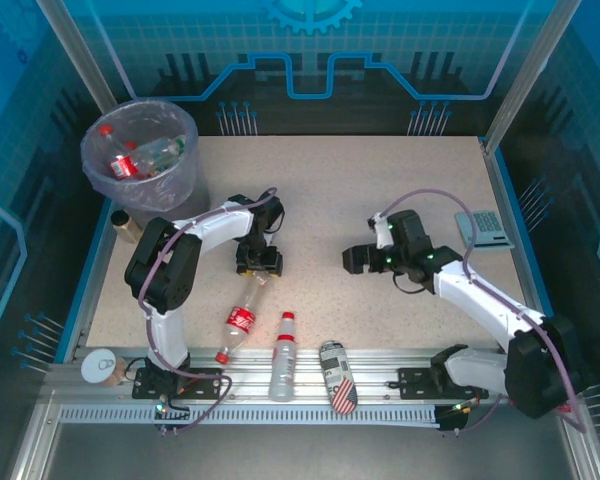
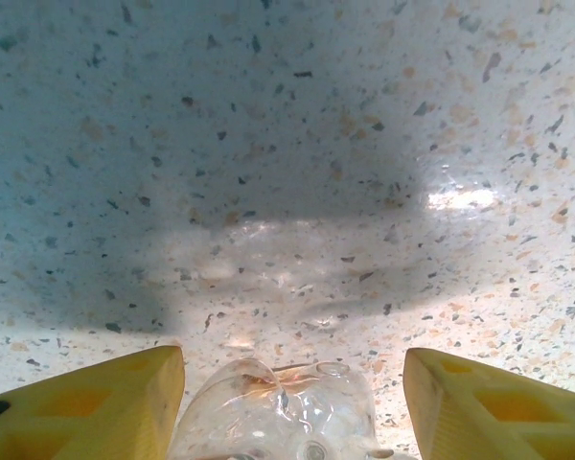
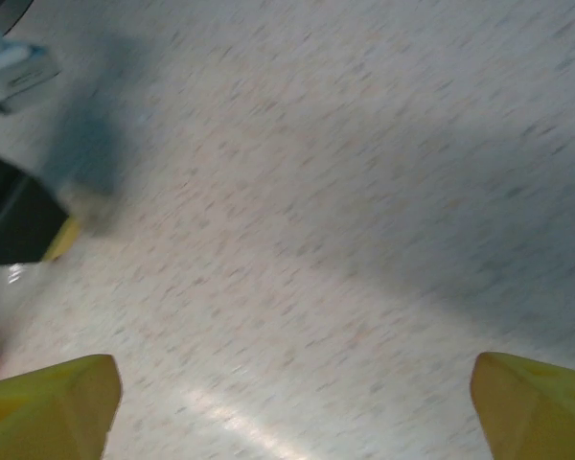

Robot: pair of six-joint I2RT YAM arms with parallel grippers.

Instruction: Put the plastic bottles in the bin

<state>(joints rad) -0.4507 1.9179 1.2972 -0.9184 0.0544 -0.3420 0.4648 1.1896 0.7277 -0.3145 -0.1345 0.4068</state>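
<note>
A clear red-labelled bottle (image 1: 242, 318) lies on the table, red cap toward the near rail. My left gripper (image 1: 258, 262) stands open over its base end. In the left wrist view the clear bottle base (image 2: 278, 412) sits between the yellow fingers (image 2: 96, 412), with a gap on the right side. A second bottle (image 1: 283, 358), clear with a red cap, lies at the near edge. My right gripper (image 1: 358, 260) is open over bare table, nothing between its fingers (image 3: 532, 407). The grey bin (image 1: 98, 170) at the far left holds several bottles.
A flag-patterned can (image 1: 338, 376) lies on the near rail beside the second bottle. A small gold cylinder (image 1: 127, 228) stands next to the bin. A blue-grey flat device (image 1: 483, 228) rests at the right edge. A white round object (image 1: 102, 366) sits at the near left corner.
</note>
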